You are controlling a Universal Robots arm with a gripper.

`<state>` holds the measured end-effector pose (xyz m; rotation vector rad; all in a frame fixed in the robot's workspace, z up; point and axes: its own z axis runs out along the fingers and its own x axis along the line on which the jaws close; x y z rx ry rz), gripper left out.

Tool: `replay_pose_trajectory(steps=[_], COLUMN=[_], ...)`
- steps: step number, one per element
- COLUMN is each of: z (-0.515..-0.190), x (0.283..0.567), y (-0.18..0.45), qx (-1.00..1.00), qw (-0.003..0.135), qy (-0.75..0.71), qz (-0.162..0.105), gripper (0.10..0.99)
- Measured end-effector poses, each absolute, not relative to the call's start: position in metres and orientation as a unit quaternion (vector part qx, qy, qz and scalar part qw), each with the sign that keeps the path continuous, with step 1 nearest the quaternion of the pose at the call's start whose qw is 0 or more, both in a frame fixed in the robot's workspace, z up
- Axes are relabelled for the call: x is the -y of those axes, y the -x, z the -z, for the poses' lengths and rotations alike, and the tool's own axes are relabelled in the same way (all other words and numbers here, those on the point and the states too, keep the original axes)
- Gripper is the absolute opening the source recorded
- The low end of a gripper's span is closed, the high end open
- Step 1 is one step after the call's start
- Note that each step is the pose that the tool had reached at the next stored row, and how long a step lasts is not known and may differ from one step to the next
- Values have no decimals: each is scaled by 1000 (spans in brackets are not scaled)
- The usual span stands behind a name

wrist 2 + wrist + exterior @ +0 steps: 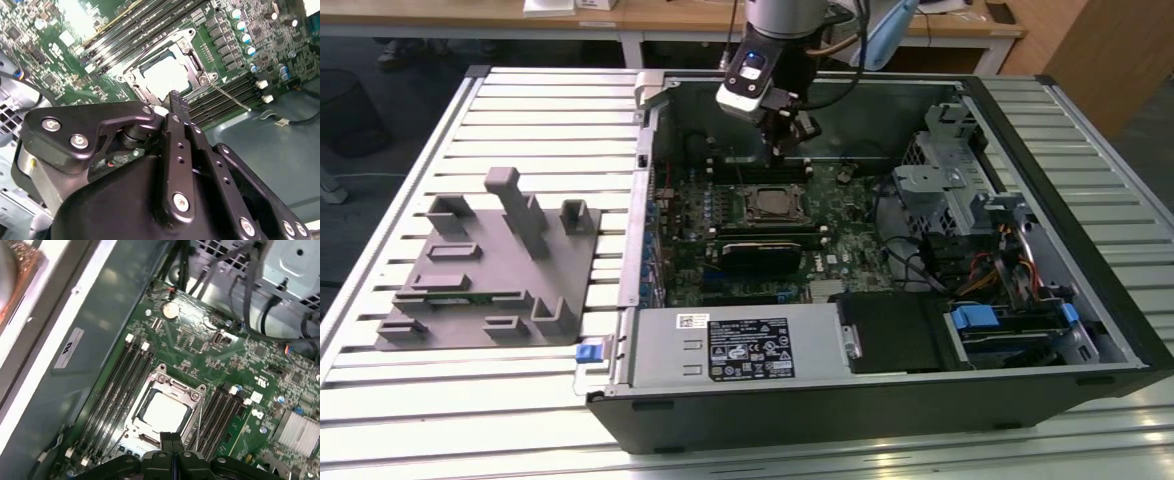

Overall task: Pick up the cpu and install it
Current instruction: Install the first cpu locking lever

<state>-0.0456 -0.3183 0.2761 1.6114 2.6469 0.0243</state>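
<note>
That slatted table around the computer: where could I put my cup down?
The slatted table is bare behind the grey plastic holder, and along its front edge. Inside the computer case it is crowded: gripper above the cpu, cables, drive cages.

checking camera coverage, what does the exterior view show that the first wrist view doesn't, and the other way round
Exterior view alone: the grey plastic holder on the slatted table, the labelled grey metal box and the whole open computer case.

First wrist view alone: a close look at the coin cell and the memory slots beside the socket.

Both: the hand shut and empty above the motherboard, and the cpu already seated in its socket.
</note>
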Motion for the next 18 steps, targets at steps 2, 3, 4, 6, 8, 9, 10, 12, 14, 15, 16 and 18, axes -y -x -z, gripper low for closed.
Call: replay_pose_trajectory(steps=[2, 3, 4, 6, 8, 9, 10, 12, 14, 15, 16, 18], z=[-276, -276, -276, -276, -276, -276, -276, -276, -276, -276, -276, -276], x=[318, 318, 318, 318, 318, 318, 318, 318, 318, 318, 318, 318], y=[46, 46, 46, 46, 46, 46, 46, 46, 46, 46, 46, 46], qx=[-862, -865, -869, -875, -879, -882, -884, -889, -894, -896, -899, -903], qw=[21, 21, 21, 21, 21, 21, 21, 21, 21, 21, 21, 20], qy=[-507, -500, -495, -484, -475, -471, -466, -457, -448, -443, -438, -429], qz=[-8, -8, -8, -9, -9, -9, -9, -9, -10, -10, -10, -10], gripper=[106, 106, 106, 106, 106, 106, 106, 106, 106, 106, 106, 106])
